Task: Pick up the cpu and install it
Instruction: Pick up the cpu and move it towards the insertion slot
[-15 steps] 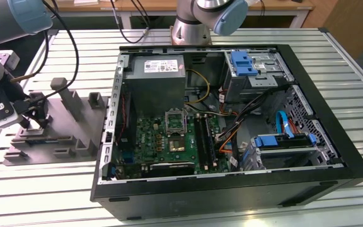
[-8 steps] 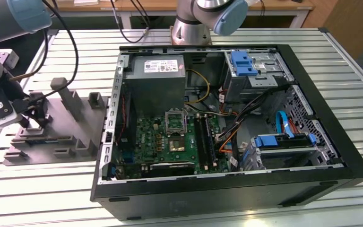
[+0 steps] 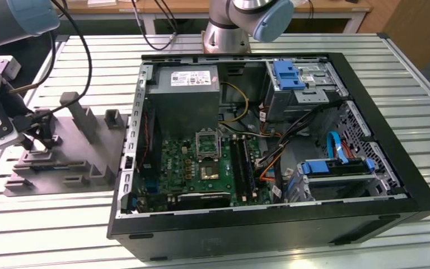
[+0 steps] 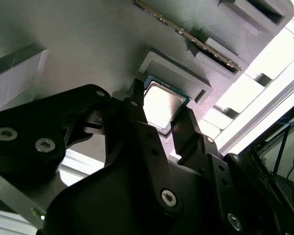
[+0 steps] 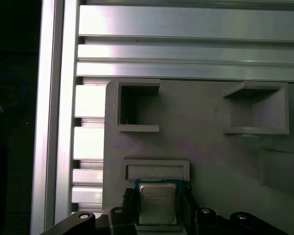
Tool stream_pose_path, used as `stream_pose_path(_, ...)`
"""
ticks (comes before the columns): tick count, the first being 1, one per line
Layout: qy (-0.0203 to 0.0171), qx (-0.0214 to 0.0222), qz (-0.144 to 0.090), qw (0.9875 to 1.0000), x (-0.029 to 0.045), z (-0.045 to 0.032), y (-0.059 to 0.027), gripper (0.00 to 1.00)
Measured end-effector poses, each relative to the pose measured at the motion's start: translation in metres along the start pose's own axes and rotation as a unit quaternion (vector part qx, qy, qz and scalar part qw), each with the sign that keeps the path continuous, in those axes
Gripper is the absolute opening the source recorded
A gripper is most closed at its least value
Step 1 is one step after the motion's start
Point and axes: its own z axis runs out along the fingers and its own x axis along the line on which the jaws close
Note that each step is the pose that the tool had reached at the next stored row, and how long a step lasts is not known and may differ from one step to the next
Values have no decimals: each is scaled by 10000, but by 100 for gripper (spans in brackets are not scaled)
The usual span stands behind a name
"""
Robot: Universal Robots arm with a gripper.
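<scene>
Exterior view: find gripper (image 3: 40, 144) down at grey fixture (image 3: 73, 162) on slatted table (image 3: 51, 224). See open case (image 3: 275, 145) well apart from gripper, with board (image 3: 200, 165) and socket (image 3: 208, 143) inside it.

Second wrist view: note cpu (image 4: 162, 103) lying flat between the two black fingers (image 4: 139, 122), metal top facing camera. Read jaws as narrow, closed against two opposite edges of cpu, one finger at each side. Cannot tell whether cpu is lifted off fixture or resting on it. Log raised lip (image 4: 176, 73) just beyond fingertips, touching or nearly touching far edge of cpu. Note thin card (image 4: 186, 34) standing on edge farther beyond lip.

First wrist view: confirm same grip, cpu (image 5: 157, 203) framed by fingers (image 5: 129, 205) on both sides, lip (image 5: 157, 170) directly ahead of fingertips. Mark two square pockets (image 5: 137, 105) farther ahead of gripper, then table slats (image 5: 186, 49) past fixture edge.
</scene>
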Motion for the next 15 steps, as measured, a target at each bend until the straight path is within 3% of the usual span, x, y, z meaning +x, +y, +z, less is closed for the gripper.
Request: stream_pose_path(15,1,0,0,10000,0,-33,2,47)
